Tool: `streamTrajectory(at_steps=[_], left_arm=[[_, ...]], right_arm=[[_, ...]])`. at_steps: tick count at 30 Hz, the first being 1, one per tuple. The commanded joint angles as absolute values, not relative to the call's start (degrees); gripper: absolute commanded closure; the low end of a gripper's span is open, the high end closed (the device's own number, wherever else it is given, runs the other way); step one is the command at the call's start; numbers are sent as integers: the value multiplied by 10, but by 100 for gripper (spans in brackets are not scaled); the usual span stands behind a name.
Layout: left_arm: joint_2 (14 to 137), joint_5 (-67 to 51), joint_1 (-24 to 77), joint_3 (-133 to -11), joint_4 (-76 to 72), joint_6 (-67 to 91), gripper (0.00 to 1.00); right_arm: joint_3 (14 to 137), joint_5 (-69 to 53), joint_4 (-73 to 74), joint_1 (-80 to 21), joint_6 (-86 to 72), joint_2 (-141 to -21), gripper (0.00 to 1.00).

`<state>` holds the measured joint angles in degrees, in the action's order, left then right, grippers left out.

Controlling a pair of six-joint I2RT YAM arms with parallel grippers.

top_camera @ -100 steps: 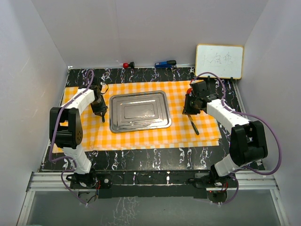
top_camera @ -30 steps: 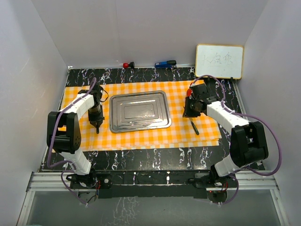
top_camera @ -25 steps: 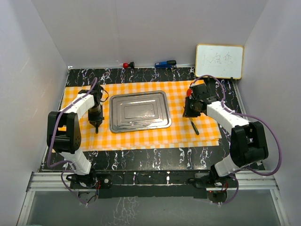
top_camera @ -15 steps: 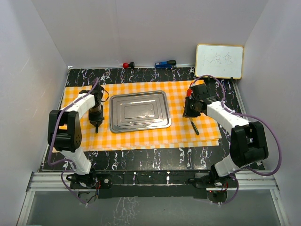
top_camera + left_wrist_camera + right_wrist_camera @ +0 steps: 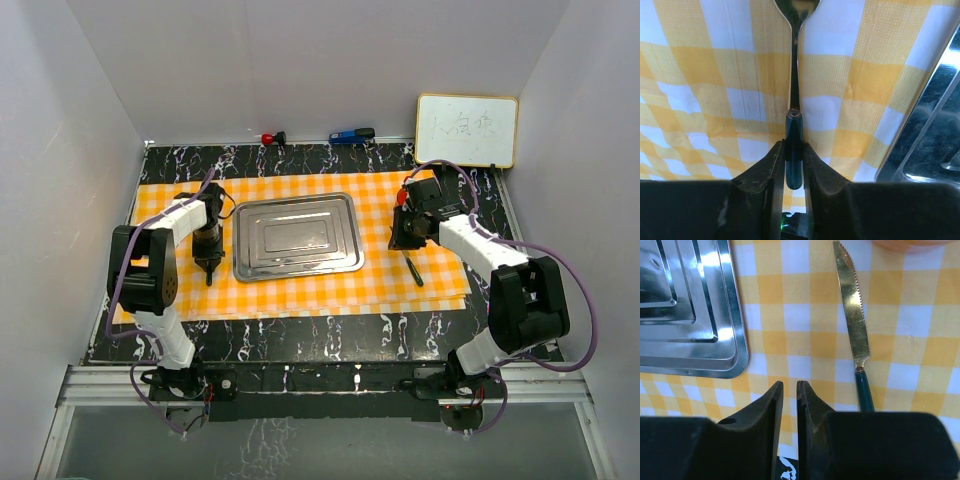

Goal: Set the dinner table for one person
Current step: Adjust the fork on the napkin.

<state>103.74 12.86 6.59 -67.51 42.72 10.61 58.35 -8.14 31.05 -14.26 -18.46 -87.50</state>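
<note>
Left fingers (image 5: 775,172) clamped on spoon (image 5: 793,75); right fingers (image 5: 774,410) nearly together, empty, beside tray (image 5: 700,315).

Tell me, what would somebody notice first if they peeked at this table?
Probably the bright orange-and-white checked cloth spread across the black marbled dinner table, with a shiny steel tray in its middle. Left of the tray, the left gripper pinches a spoon by its dark handle; a gold knife lies to the tray's right.

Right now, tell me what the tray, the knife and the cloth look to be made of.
Tray: polished metal, probably steel; it mirrors the light. Knife: shiny gold-toned metal blade with a serrated edge; the dark green handle could be plastic. Cloth: woven fabric in an orange-and-white check; the weave shows.
</note>
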Motion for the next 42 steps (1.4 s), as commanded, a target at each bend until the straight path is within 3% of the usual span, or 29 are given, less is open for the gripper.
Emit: streamTrajectory(at_steps=[1, 18, 30, 35, 38, 42], left_arm=[[1043, 128, 69, -686, 438, 113, 94], [1024, 145, 69, -698, 461, 120, 74], [971, 158, 70, -745, 479, 139, 70], [1055, 238, 65, -841, 520, 157, 70], [1119, 251, 55, -911, 538, 172, 71], [1149, 193, 12, -947, 504, 178, 75]], right_arm=[[591, -82, 283, -145, -183, -872, 84], [588, -81, 286, -145, -185, -875, 84], [604, -66, 290, -145, -192, -871, 84], [625, -49, 298, -145, -192, -876, 85], [634, -44, 300, -145, -191, -873, 88], [629, -48, 298, -144, -186, -862, 100]])
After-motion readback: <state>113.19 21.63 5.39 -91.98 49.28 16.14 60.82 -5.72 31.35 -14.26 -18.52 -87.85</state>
